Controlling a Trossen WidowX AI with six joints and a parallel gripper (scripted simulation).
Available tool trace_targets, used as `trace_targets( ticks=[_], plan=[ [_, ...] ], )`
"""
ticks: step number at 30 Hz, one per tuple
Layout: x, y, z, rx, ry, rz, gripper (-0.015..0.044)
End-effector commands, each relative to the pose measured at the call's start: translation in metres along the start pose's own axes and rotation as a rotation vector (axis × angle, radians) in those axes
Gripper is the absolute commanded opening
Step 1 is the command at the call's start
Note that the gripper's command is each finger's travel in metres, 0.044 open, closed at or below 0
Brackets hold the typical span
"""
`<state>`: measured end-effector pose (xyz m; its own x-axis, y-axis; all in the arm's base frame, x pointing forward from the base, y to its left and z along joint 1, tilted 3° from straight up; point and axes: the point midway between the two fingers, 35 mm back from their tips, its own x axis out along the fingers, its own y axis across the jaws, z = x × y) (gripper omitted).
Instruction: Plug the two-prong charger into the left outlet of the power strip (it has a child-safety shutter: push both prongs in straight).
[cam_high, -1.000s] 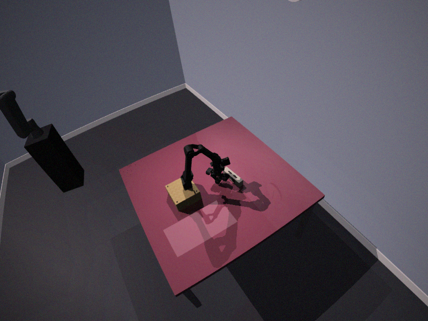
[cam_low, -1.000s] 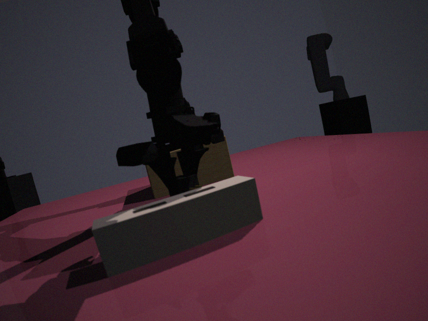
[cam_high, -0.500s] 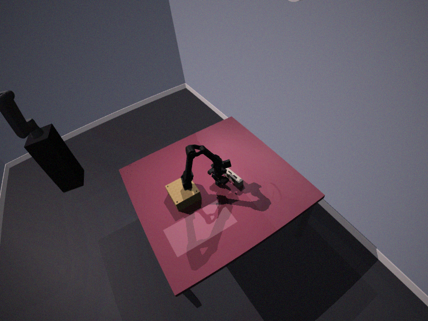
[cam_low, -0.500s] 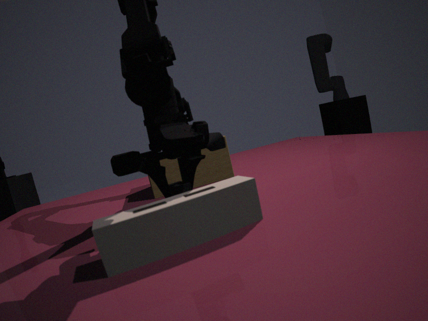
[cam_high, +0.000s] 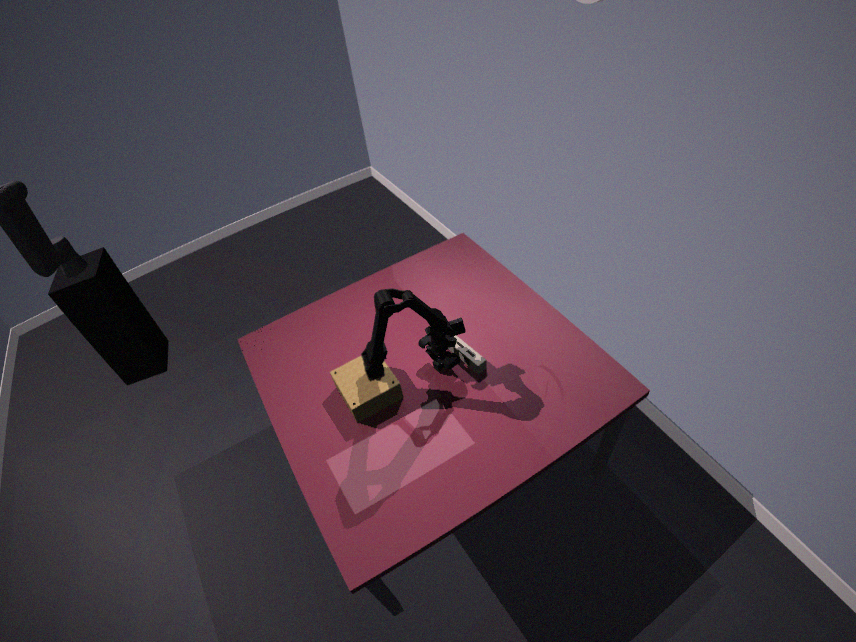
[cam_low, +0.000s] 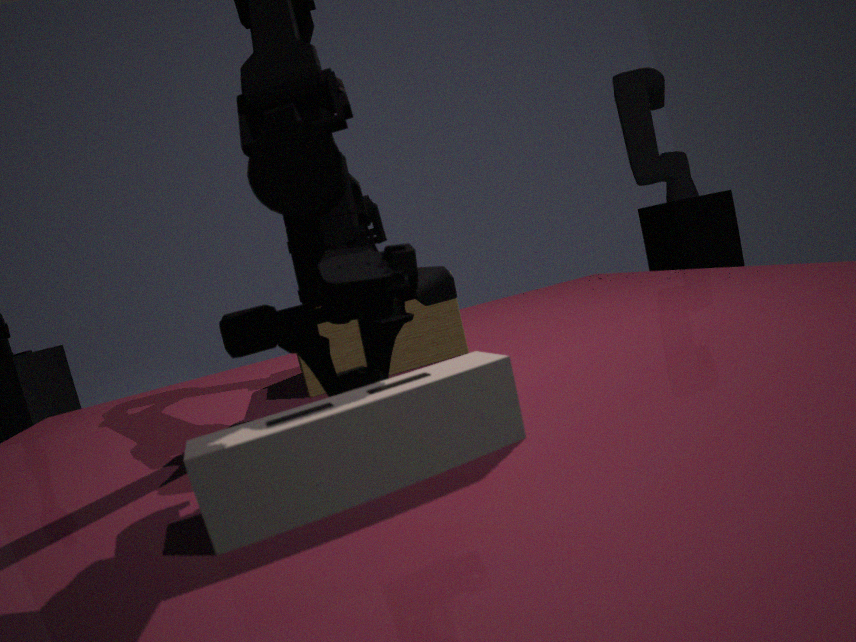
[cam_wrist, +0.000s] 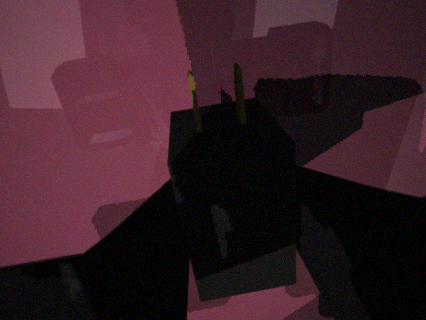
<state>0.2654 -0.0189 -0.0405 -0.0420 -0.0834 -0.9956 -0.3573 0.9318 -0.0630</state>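
The pale power strip (cam_high: 474, 364) (cam_low: 366, 445) rests on the table, with two dark slot-like outlets on its top. My gripper (cam_low: 355, 381) (cam_wrist: 226, 180) is shut on the dark, blocky charger (cam_wrist: 230, 170). Its two brass prongs (cam_wrist: 240, 97) point away from the palm, toward the top of the wrist view, and look free there. In the exterior view the fingertips are behind the strip's top edge, near its middle. The charger is hard to make out there, and whether it touches the strip cannot be told. The strip does not show in the wrist view.
The arm stands on a wooden block (cam_high: 356, 380) (cam_low: 432, 338) on the pink table (cam_high: 553, 345) (cam_low: 656, 483). A pale rectangle (cam_high: 452, 435) lies near the block. A black pedestal (cam_high: 110, 317) (cam_low: 691, 231) stands beyond the table. Shadows darken the strip's surroundings.
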Motion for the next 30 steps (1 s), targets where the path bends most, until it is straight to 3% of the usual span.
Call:
trace_targets(
  ticks=[1, 30],
  plan=[
    [-0.001, -0.001, 0.006, 0.013, -0.003, 0.004, 0.0000],
    [-0.002, -0.003, 0.038, 0.054, -0.005, 0.006, 0.0000]
  ],
)
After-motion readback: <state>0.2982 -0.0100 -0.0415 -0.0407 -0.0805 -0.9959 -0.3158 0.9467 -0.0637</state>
